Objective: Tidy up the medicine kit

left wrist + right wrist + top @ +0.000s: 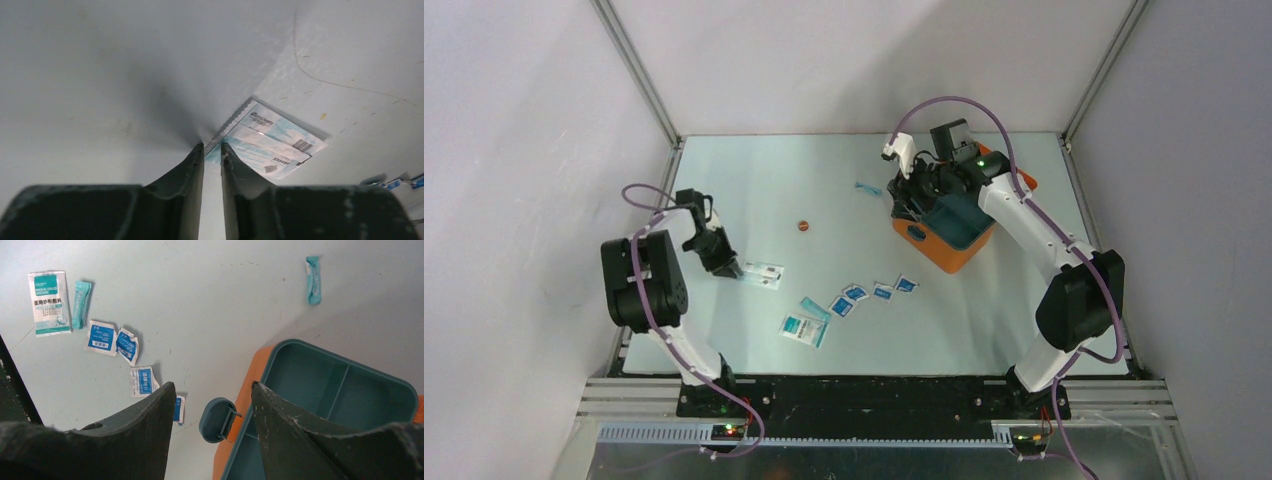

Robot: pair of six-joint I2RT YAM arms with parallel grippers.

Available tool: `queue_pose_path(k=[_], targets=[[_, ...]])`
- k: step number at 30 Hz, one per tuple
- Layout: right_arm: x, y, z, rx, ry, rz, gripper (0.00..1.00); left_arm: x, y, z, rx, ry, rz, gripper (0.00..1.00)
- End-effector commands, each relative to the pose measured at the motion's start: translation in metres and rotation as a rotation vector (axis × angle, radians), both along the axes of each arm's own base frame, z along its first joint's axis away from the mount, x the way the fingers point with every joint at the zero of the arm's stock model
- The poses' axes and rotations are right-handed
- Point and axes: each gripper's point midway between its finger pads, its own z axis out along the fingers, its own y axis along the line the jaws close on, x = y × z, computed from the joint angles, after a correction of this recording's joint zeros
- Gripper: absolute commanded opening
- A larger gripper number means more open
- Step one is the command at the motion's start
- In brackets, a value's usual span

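The medicine kit (929,247) is an orange case at the right back with its lid (1025,181) open and a teal divided tray (961,218) showing. In the right wrist view the tray (320,385) looks empty and a dark oval latch (216,419) hangs off the orange front (252,385). My right gripper (913,196) is open and empty above the kit's front left edge; it also shows in its wrist view (212,387). My left gripper (730,268) is down at the table, jaws nearly together on the corner of a blue-white packet (272,137), also seen from above (762,275).
Small blue-white sachets (856,293) (882,291) (906,284) lie in a row mid-table. A teal stick pack (814,307) and a gauze packet (804,330) lie nearer. Another teal stick (868,188) lies left of the kit. A small brown disc (803,226) sits mid-table.
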Motion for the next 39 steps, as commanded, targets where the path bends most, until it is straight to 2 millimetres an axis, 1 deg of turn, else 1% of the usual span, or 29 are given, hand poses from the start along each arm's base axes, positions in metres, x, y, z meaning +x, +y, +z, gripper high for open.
queue_pose_path(k=[1,2,3,5,8,11,13,15,16,17,18,20,21,22,23,24,25,26,27,28,29,30,31,32,33,34,35,36,39], targets=[[0.008,0.002,0.015,0.003,-0.073,0.004,0.62,-0.001,-0.006,-0.014,0.039,0.02,-0.107,0.15],[0.009,0.002,0.015,0.001,-0.076,0.004,0.62,-0.002,-0.008,-0.013,0.036,0.016,-0.113,0.13],[0.009,0.001,0.014,-0.001,-0.078,0.001,0.62,-0.003,-0.012,-0.012,0.021,0.011,-0.126,0.06],[0.009,0.001,0.014,-0.003,-0.078,0.001,0.62,0.001,-0.019,-0.004,0.0,-0.024,-0.153,0.01],[0.01,0.001,0.014,-0.004,-0.079,0.001,0.61,0.008,-0.03,0.01,-0.05,-0.081,-0.181,0.0],[0.013,0.003,0.016,0.003,-0.082,0.003,0.61,0.021,-0.043,0.037,-0.12,-0.185,-0.233,0.0],[0.015,0.005,0.015,0.005,-0.078,0.007,0.61,0.025,-0.045,0.047,-0.125,-0.223,-0.25,0.0],[0.017,0.008,0.013,0.012,-0.068,0.006,0.61,0.027,-0.044,0.052,-0.11,-0.234,-0.239,0.01],[0.02,0.01,0.009,0.013,-0.058,0.005,0.61,0.028,-0.041,0.051,-0.097,-0.23,-0.228,0.07],[0.023,0.013,0.01,0.03,-0.055,0.0,0.61,0.029,-0.04,0.051,-0.093,-0.223,-0.209,0.24],[0.026,0.018,0.009,0.042,-0.047,-0.001,0.61,0.03,-0.035,0.049,-0.063,-0.214,-0.193,0.33],[0.036,0.03,0.013,0.082,-0.036,-0.008,0.63,0.032,-0.026,0.043,-0.012,-0.188,-0.159,0.6],[0.041,0.036,0.005,0.088,-0.003,-0.015,0.64,0.033,-0.025,0.039,-0.006,-0.176,-0.156,0.66],[0.044,0.044,0.015,0.111,-0.013,-0.001,0.68,0.034,-0.024,0.039,-0.002,-0.171,-0.149,0.75],[0.049,0.051,0.005,0.117,0.021,-0.004,0.71,0.034,-0.024,0.035,-0.008,-0.158,-0.144,0.77],[0.051,0.06,0.015,0.147,0.018,0.016,0.75,0.035,-0.028,0.032,-0.034,-0.148,-0.139,0.81],[0.054,0.066,0.002,0.154,0.07,0.008,0.77,0.035,-0.031,0.03,-0.052,-0.139,-0.139,0.81],[0.053,0.076,0.007,0.182,0.084,0.03,0.81,0.035,-0.038,0.026,-0.09,-0.125,-0.145,0.81],[0.053,0.082,-0.006,0.191,0.143,0.024,0.83,0.036,-0.042,0.024,-0.106,-0.123,-0.153,0.79],[0.049,0.091,-0.007,0.215,0.172,0.046,0.85,0.035,-0.049,0.021,-0.138,-0.114,-0.168,0.75],[0.046,0.097,-0.02,0.224,0.234,0.038,0.85,0.035,-0.057,0.021,-0.172,-0.113,-0.187,0.72],[0.039,0.106,-0.024,0.244,0.288,0.047,0.85,0.034,-0.061,0.015,-0.194,-0.098,-0.203,0.62],[0.036,0.11,-0.037,0.244,0.332,0.046,0.85,0.034,-0.07,0.015,-0.238,-0.099,-0.223,0.58],[0.029,0.118,-0.043,0.256,0.378,0.05,0.83,0.032,-0.075,0.011,-0.261,-0.085,-0.236,0.52],[0.022,0.125,-0.058,0.245,0.419,0.052,0.82,0.031,-0.083,0.011,-0.294,-0.083,-0.25,0.5],[0.02,0.129,-0.063,0.246,0.44,0.041,0.81,0.028,-0.086,0.008,-0.313,-0.069,-0.252,0.46],[0.014,0.136,-0.077,0.228,0.467,0.043,0.8,0.027,-0.093,0.009,-0.341,-0.068,-0.265,0.44],[0.015,0.139,-0.084,0.216,0.466,0.026,0.8,0.027,-0.097,0.008,-0.356,-0.063,-0.269,0.4],[0.01,0.152,-0.109,0.158,0.456,0.006,0.78,0.025,-0.116,0.008,-0.394,-0.052,-0.31,0.36]])
